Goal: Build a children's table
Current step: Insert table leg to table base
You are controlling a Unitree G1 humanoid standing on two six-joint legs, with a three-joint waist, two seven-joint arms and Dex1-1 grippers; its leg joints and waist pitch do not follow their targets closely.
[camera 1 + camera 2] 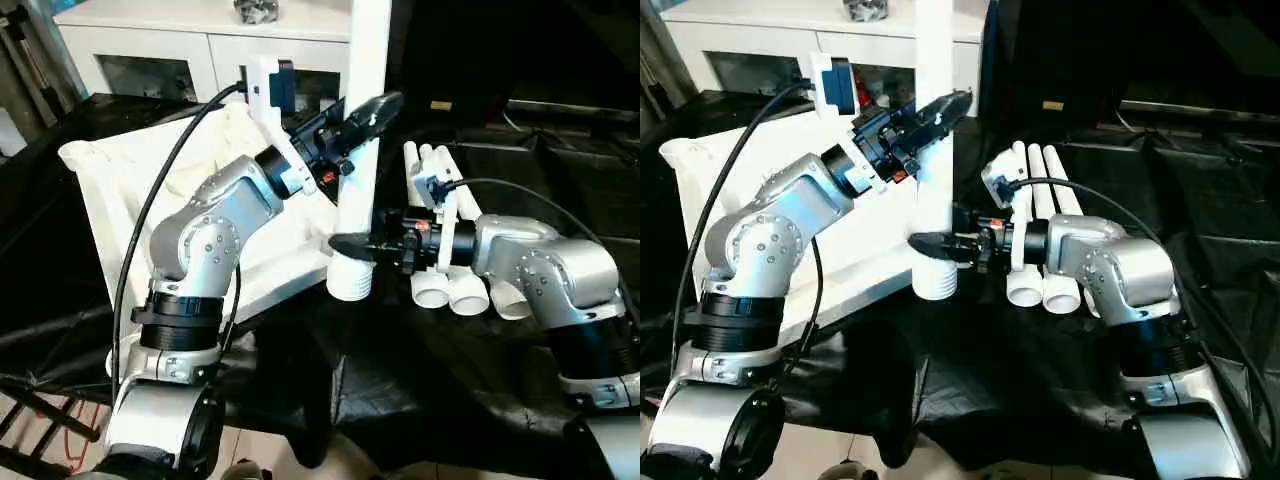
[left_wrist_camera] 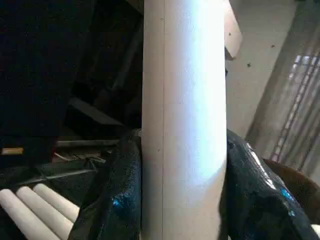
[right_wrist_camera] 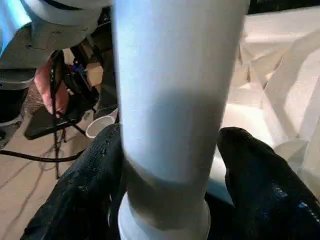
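The white tabletop [image 1: 120, 190] lies underside up on black cloth, tilted, with ribs showing. One white leg [image 1: 365, 60] is held upright in the air, its threaded lower end free. My left gripper [image 1: 370, 115] is shut on this leg well above the threaded end; both of its fingers [image 2: 115, 200] press against the tube [image 2: 182, 125]. Just above the threaded end my right gripper [image 1: 350, 245] reaches in from the right. Its fingers [image 3: 265, 190] straddle the leg [image 3: 170, 100] with a visible gap on one side, so it stands open. Three more legs [image 1: 450, 270] lie side by side behind the right gripper.
A white cabinet with glass doors [image 1: 180, 50] stands right behind the tabletop. Black cloth [image 1: 400, 380] covers the work surface and drops off at the near edge. Dark cables run from both wrists over the forearms.
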